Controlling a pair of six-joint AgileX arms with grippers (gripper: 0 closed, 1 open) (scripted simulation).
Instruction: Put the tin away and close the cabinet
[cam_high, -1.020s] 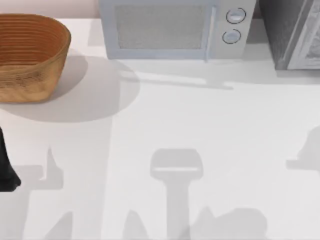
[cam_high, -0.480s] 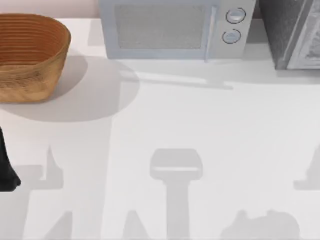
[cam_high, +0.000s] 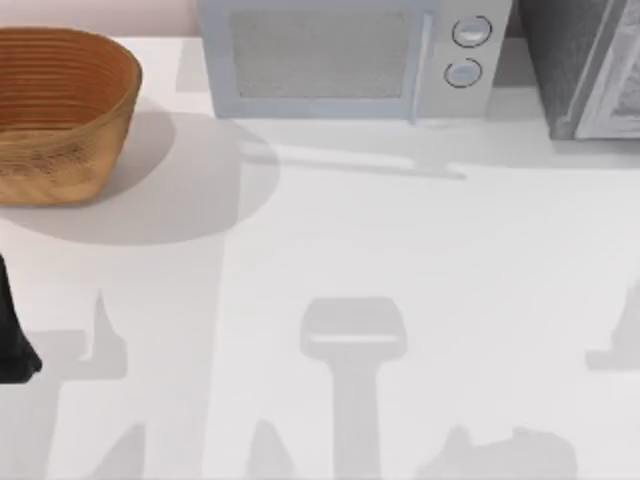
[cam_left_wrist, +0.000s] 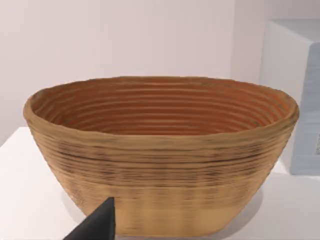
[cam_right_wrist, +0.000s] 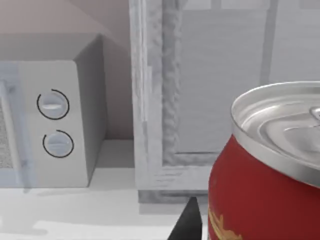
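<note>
The red tin (cam_right_wrist: 260, 185) sits right up against the right arm's dark fingers (cam_right_wrist: 187, 222), though I cannot tell if they grip it, and it could bump the cabinet (cam_right_wrist: 200, 90) door ahead, which looks closed, and fall.

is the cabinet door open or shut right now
Shut, it seems: in the right wrist view the cabinet shows its pale panel door flush in the frame, the tin outside, in front.

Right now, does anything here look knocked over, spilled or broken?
Nothing stands out. The basket and microwave sit upright on the table, the cabinet looks intact, and the tin is upright and undented.
</note>
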